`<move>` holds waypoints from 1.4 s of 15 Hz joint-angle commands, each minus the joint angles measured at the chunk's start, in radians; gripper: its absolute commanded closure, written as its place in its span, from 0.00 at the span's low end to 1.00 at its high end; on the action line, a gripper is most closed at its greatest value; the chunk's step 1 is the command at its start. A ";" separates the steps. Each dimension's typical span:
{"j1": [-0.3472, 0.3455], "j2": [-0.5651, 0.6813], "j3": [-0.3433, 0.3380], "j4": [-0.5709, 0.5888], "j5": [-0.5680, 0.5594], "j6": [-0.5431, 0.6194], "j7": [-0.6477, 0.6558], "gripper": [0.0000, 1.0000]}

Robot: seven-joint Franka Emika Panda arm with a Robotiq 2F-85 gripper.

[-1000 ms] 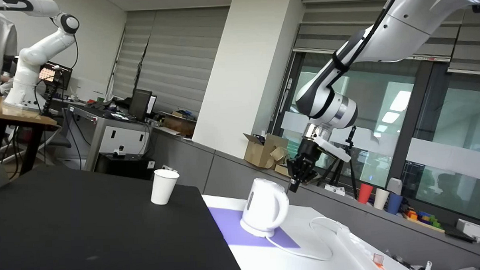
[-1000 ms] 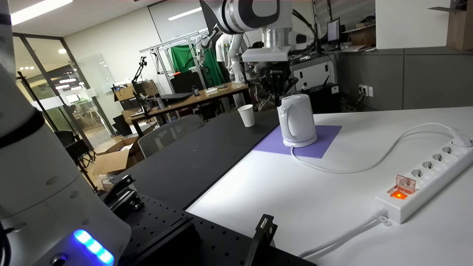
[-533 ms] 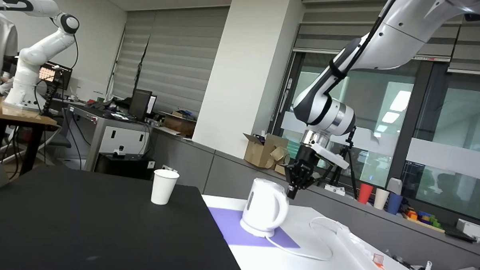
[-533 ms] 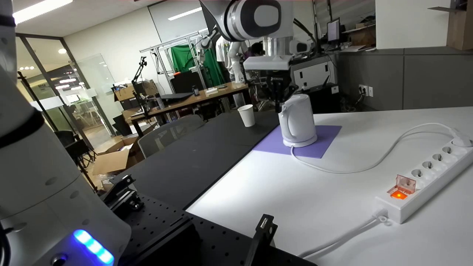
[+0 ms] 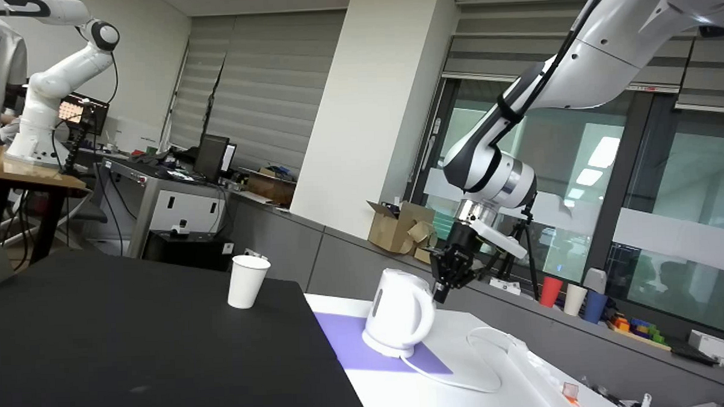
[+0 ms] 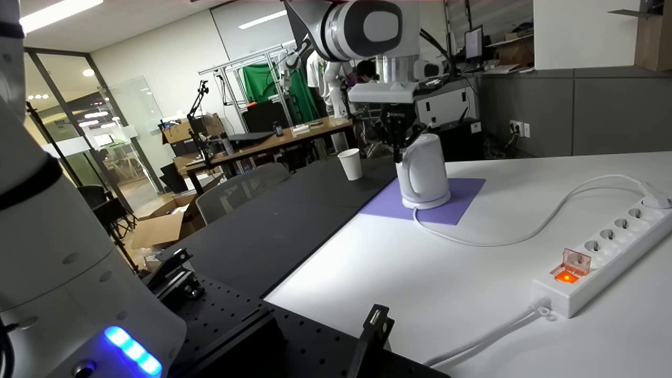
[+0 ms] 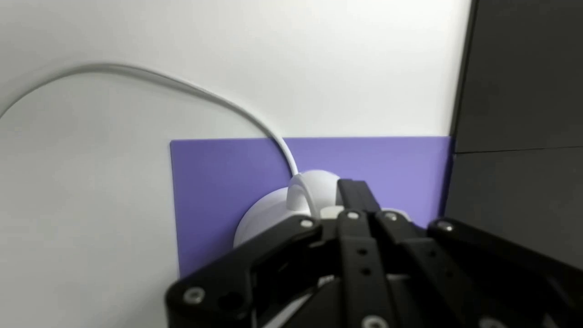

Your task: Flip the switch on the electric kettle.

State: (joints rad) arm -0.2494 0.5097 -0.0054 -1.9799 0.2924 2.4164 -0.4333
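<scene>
The white electric kettle stands upright on a purple mat, also in an exterior view and partly in the wrist view. My gripper points down at the upper handle side of the kettle; it also shows in an exterior view. In the wrist view the two black fingertips are pressed together with nothing between them, beside the top of the handle. I cannot tell whether they touch the kettle. A small cream part shows beside the fingers; the switch itself is not clearly visible, and the gripper covers much of the kettle's top.
The purple mat lies on the white table. The kettle's cord runs to a power strip with a lit orange switch. A white paper cup stands on the adjoining black table.
My gripper has moved down beside the kettle's upper handle, mostly in the first half second and only slightly since. The kettle, cord and cup have not moved.
</scene>
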 commanded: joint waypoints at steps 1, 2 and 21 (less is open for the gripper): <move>-0.020 -0.001 0.013 0.027 -0.008 -0.047 0.009 1.00; -0.020 -0.001 0.013 0.028 -0.007 -0.051 0.007 1.00; -0.064 0.020 0.052 0.031 0.036 0.006 -0.055 1.00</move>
State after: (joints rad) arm -0.2970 0.5118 0.0370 -1.9758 0.3171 2.4381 -0.4918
